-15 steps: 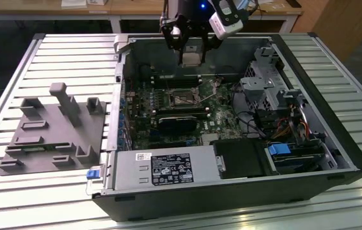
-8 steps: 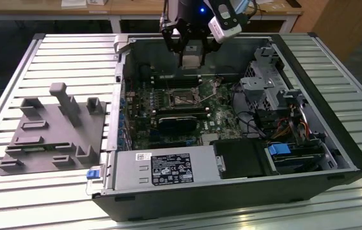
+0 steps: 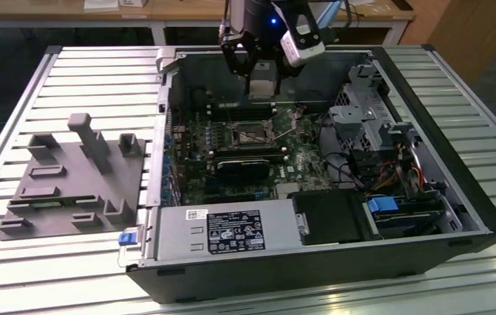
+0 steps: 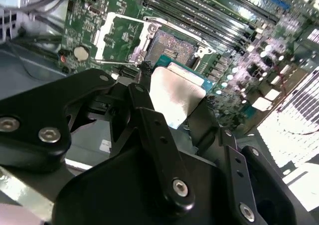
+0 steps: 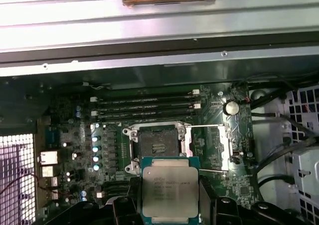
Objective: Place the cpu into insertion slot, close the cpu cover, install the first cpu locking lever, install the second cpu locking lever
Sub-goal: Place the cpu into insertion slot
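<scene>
Gripper (image 5: 170, 205) clamped on the flat silver cpu (image 5: 169, 182) above the dark square insertion slot (image 5: 158, 146), near long black memory slots (image 5: 144, 103)

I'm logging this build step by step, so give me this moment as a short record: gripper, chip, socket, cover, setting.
gripper: black gripper, shut on the cpu
cpu: flat square cpu with a silver-grey metal top, held above the motherboard, not yet in the slot
insertion slot: square, dark-centred insertion slot with a silver rim, nothing in it
cpu cover: thin silver square-frame cpu cover, swung open beside the slot
setting: open black computer case on a slatted metal table
</scene>
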Tool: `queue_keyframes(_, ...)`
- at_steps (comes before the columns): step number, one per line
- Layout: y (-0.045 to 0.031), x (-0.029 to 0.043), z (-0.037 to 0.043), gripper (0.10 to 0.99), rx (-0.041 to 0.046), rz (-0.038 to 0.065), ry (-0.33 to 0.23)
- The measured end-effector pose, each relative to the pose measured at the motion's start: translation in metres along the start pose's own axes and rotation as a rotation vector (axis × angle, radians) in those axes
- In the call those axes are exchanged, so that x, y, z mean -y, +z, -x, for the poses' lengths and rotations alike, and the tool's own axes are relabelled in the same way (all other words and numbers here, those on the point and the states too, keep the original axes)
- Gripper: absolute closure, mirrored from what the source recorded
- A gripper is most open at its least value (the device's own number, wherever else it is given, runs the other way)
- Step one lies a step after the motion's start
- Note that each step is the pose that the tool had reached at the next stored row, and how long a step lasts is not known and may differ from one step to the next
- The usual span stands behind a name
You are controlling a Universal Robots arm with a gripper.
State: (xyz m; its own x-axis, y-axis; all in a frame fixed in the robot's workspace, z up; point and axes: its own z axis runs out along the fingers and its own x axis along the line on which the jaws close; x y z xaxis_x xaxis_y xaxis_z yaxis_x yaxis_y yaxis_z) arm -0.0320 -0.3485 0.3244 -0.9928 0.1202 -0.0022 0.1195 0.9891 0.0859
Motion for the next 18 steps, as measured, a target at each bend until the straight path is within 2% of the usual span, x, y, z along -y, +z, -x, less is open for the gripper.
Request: queue_keyframes(18, 0.0119, 0.0010, 0.0000, 0.545, 0.0281, -0.001, 0.326)
